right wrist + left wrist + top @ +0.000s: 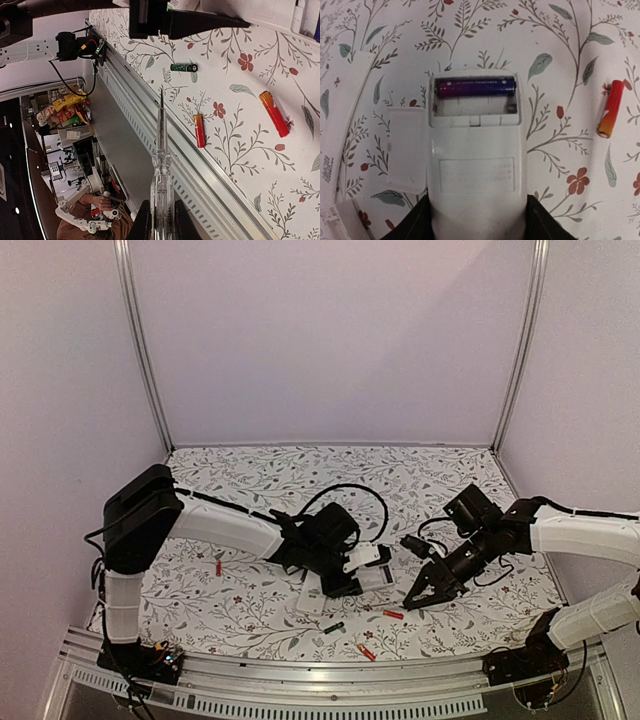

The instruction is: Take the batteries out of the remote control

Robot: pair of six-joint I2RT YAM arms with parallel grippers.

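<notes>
My left gripper (476, 222) is shut on the white remote control (476, 165), which lies back-up with its battery bay uncovered. One purple battery (476, 87) sits in the bay's far slot; the near slot is bare. In the top view the left gripper (345, 565) holds the remote (372, 560) on the table. My right gripper (162, 220) is shut on a clear-handled pointed tool (161, 150), to the right of the remote (420, 592). Loose batteries lie on the cloth: red (393, 614), black-and-green (333, 627), orange-red (366, 651).
The bay's white cover (406, 150) lies just left of the remote. Another white object (312, 596) lies beside it. Another red battery (218, 567) lies at the far left. The metal rail (330, 675) runs along the near edge of the floral cloth.
</notes>
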